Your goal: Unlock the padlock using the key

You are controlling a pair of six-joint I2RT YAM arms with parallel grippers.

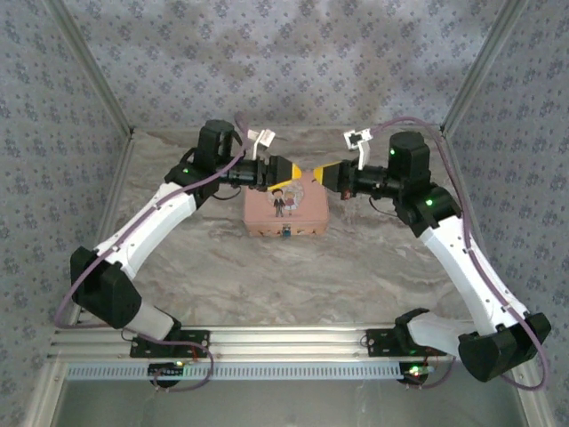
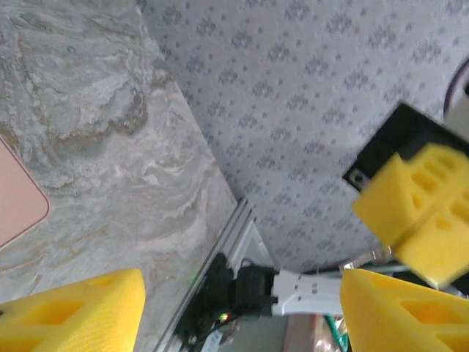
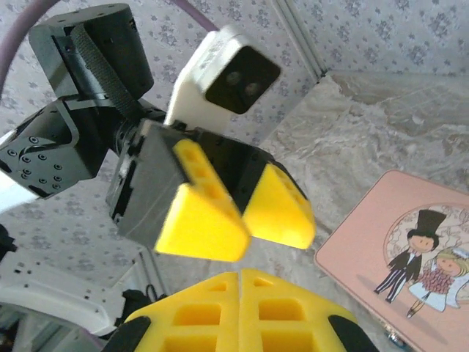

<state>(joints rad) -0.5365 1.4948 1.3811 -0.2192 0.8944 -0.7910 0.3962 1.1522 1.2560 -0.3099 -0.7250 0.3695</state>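
Observation:
The padlock (image 1: 287, 233) is a tiny dark bluish lock on the front edge of the pink cartoon-couple tin (image 1: 284, 209). Both grippers hang above the tin's far edge, tip to tip. My left gripper (image 1: 286, 169) is open; in its wrist view its yellow fingers (image 2: 73, 312) stand far apart with nothing between them. My right gripper (image 1: 318, 173) is shut, its fingers (image 3: 198, 319) pressed together along a thin seam. The key is likely the small dark thing sticking out at my right gripper's fingertips. The right wrist view shows the left gripper (image 3: 245, 213) just beyond my right fingertips.
The tin lies mid-table on the marbled top (image 1: 222, 267). Patterned walls (image 1: 53, 133) close in the left, right and back. An aluminium rail (image 1: 293, 338) with both arm bases runs along the near edge. In the left wrist view, the tin's corner (image 2: 18, 198) lies at the left.

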